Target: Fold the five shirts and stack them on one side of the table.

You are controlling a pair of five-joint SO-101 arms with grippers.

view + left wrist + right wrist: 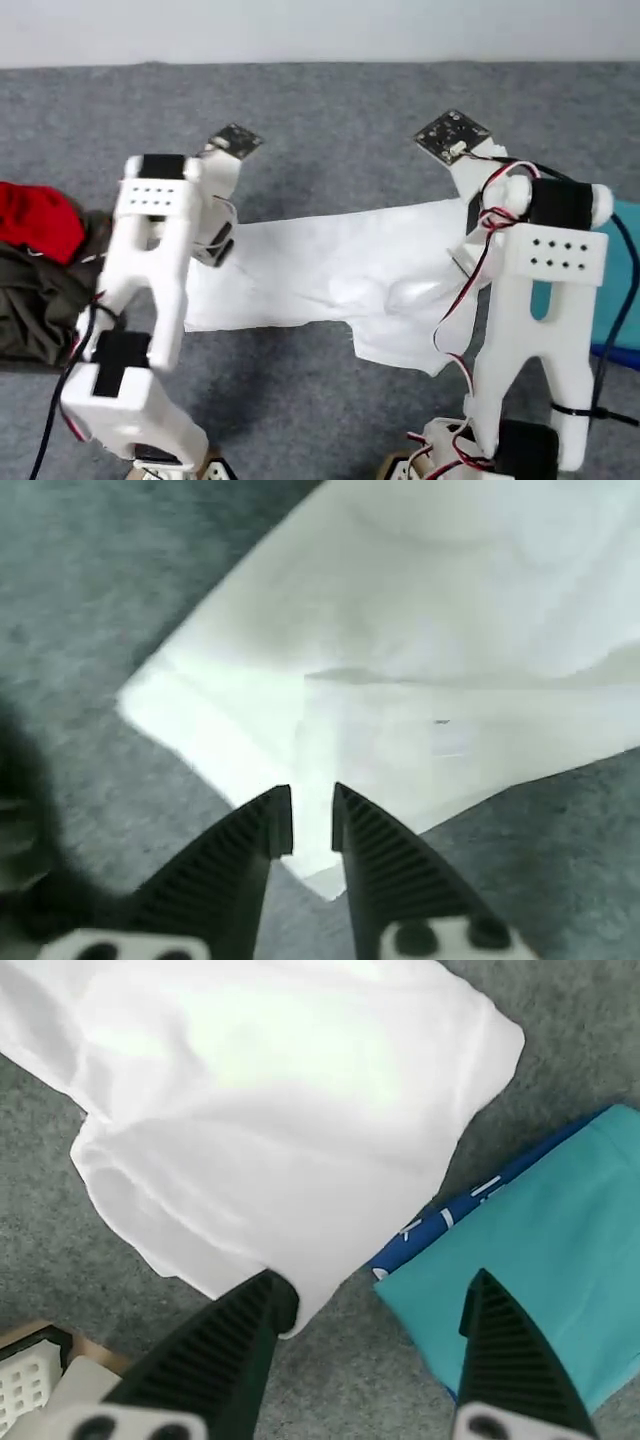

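Note:
A white shirt (340, 270) lies spread and partly folded in the middle of the grey table. My left gripper (312, 810) hovers over its left corner (200, 710); the jaws stand open by a narrow gap with nothing between them. In the high view the left gripper (213, 243) sits at the shirt's left edge. My right gripper (380, 1290) is wide open above the white shirt's (280, 1090) right edge, next to a folded teal shirt (540, 1210) lying on a blue one (450, 1215).
A red shirt (35, 220) and a dark olive shirt (35, 300) lie crumpled at the table's left edge. The teal shirt (625, 280) sits at the right edge behind the right arm (530, 300). Bare grey table (330, 130) stretches beyond the white shirt.

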